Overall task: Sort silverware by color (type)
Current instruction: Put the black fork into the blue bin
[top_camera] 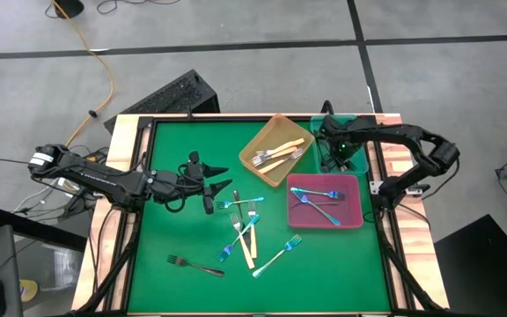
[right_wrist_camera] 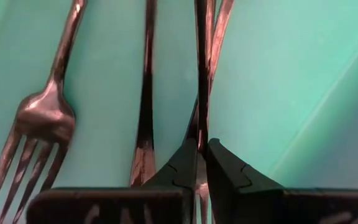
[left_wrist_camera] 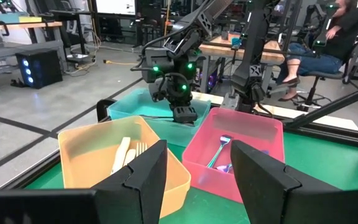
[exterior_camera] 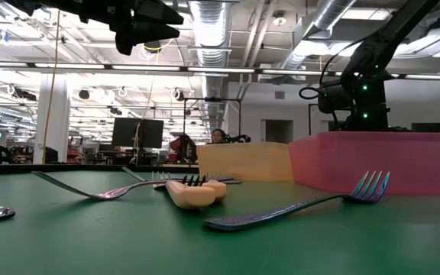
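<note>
- Your right gripper (right_wrist_camera: pixel 202 163) is down inside the teal tray (right_wrist_camera: pixel 272 81), its jaws nearly together with a black fork's (right_wrist_camera: pixel 201 74) thin handle pinched between the tips; I judge it either just gripped or about to be let go.
- Other black forks (right_wrist_camera: pixel 42 118) lie flat on the tray floor just beside it, close enough that the tips could nudge them.
- Your left gripper (left_wrist_camera: pixel 194 168) hangs above the green mat with its jaws apart and nothing in them, facing the three trays.
- Below it and towards the table's near edge, loose forks (top_camera: pixel 245 233) remain on the mat: cream-handled, iridescent blue and one black fork (top_camera: pixel 194 263) lying apart.
- The orange tray (top_camera: pixel 255 139) holds cream-handled forks; the pink tray (top_camera: pixel 352 201) holds blue ones.
- Expect these forks to be light, stiff and slick, and they lie almost flush with the mat.
- Take each across the handle near its middle, where it is narrow and straight; the tines give a poorer seat.
- Where forks cross in the pile, pick the top one first.
</note>
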`<action>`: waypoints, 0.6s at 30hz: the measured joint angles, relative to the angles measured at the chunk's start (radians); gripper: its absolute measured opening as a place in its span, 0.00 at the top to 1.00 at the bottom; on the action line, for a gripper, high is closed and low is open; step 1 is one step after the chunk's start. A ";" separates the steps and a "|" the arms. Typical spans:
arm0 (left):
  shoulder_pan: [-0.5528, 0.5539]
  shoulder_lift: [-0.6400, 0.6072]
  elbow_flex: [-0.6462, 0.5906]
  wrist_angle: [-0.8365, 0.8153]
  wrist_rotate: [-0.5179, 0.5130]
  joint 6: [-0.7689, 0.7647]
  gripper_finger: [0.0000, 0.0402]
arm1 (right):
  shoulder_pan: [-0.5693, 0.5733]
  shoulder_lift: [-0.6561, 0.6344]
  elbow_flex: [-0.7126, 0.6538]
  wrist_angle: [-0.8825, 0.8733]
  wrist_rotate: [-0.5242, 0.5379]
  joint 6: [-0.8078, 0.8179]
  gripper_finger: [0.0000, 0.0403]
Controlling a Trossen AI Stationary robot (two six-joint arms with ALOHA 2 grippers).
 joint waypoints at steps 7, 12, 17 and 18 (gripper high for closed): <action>0.000 0.000 0.000 0.000 0.000 0.000 0.60 | -0.015 0.000 0.000 0.013 -0.001 0.006 0.88; 0.000 0.000 0.000 0.000 0.000 -0.001 0.60 | -0.015 0.000 0.000 0.029 -0.002 0.002 0.88; 0.000 0.000 0.000 0.000 0.000 -0.006 0.60 | -0.016 -0.001 0.001 0.028 -0.045 -0.003 0.86; 0.000 0.000 0.000 0.000 0.000 -0.006 0.60 | -0.015 -0.001 0.001 0.028 -0.056 -0.005 0.85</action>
